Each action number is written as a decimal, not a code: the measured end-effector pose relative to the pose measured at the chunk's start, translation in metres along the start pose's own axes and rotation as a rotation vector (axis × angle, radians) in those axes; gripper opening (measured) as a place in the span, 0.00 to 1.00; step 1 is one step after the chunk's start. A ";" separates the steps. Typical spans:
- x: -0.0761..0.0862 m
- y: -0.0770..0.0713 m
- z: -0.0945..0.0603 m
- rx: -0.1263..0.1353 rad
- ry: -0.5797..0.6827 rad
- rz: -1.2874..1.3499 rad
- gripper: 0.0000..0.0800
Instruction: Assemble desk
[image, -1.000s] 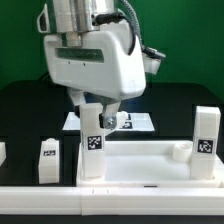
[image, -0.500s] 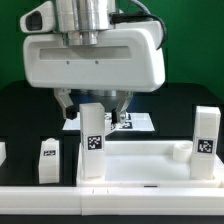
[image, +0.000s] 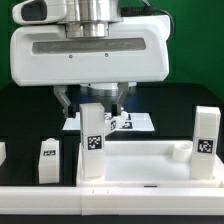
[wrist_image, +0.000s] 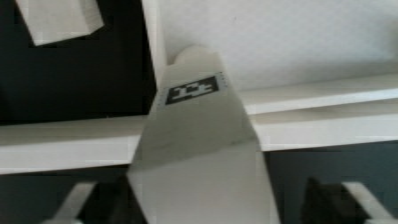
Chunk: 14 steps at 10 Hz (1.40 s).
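A white desk leg (image: 92, 140) stands upright at the left end of the slab (image: 140, 165), left of centre in the exterior view. The robot's jaws are spread wide on either side of its top, clear of it. A second leg (image: 205, 132) stands at far right. A third (image: 48, 160) sits on the table (image: 20, 110) at lower left.

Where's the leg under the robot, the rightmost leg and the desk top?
Leg under the robot (image: 93, 143): exterior view, its tag.
Rightmost leg (image: 206, 146): exterior view, its tag.
Desk top (image: 140, 165): exterior view, bare flat surface.
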<state>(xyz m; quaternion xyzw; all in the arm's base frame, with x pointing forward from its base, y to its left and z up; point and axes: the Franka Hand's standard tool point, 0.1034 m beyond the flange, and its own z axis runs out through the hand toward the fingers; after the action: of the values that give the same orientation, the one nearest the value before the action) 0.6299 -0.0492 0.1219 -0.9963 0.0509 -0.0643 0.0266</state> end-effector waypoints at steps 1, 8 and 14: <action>0.000 0.000 0.000 0.000 0.001 0.076 0.46; 0.002 0.011 0.002 0.017 -0.006 1.062 0.36; -0.002 0.013 0.004 0.095 -0.084 1.796 0.36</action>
<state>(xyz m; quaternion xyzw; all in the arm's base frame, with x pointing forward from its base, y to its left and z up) 0.6275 -0.0618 0.1170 -0.5805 0.8067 0.0151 0.1098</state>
